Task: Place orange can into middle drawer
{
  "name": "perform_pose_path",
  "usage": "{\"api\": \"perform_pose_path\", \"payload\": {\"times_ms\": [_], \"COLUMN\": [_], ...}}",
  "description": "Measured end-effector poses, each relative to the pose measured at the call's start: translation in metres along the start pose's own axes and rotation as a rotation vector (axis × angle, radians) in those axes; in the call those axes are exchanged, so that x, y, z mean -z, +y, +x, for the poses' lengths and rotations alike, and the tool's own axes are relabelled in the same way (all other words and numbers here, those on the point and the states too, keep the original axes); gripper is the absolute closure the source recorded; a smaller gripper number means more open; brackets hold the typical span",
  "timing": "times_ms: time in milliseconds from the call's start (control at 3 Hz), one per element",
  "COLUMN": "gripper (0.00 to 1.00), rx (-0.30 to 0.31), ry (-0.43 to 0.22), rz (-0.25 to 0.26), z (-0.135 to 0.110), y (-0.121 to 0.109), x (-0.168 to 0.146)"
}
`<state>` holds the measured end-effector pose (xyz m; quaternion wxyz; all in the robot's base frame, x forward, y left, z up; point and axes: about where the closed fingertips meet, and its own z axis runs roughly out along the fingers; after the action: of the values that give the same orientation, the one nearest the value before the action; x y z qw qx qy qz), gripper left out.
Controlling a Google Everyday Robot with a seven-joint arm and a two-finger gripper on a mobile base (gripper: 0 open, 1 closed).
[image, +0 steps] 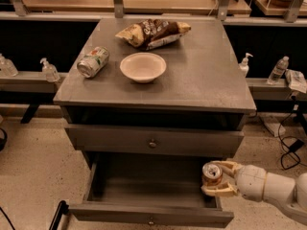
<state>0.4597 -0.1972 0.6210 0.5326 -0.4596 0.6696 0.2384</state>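
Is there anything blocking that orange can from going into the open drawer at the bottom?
Nothing visible does. The gripper holds the orange can at the right end of the open drawer, roughly over its side wall. The drawer's inside shows only bare grey floor, so the way in looks free.

On the grey cabinet top [206,75] we see a green-and-white can [92,61] on its side at left, a white bowl [143,66] just right of it, and a chip bag [152,32] farther back. Black cables [290,150] lie on the floor at right, beyond the gripper [210,178] at near right.
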Motion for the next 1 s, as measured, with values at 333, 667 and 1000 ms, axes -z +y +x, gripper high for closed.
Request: {"api": "perform_pose_path", "payload": {"times_ms": [333,667,1000], "gripper": [1.00,1.00,1.00], "rx": [-0.052,-0.083,-0.097], "ry": [-0.025,-0.036,-0.042], "rz": [-0.008,-0.020,-0.020], "z": [0.028,0.057,0.077], "y": [0.003,0.002,0.002], "x": [-0.020,-0.058,-0.083]}}
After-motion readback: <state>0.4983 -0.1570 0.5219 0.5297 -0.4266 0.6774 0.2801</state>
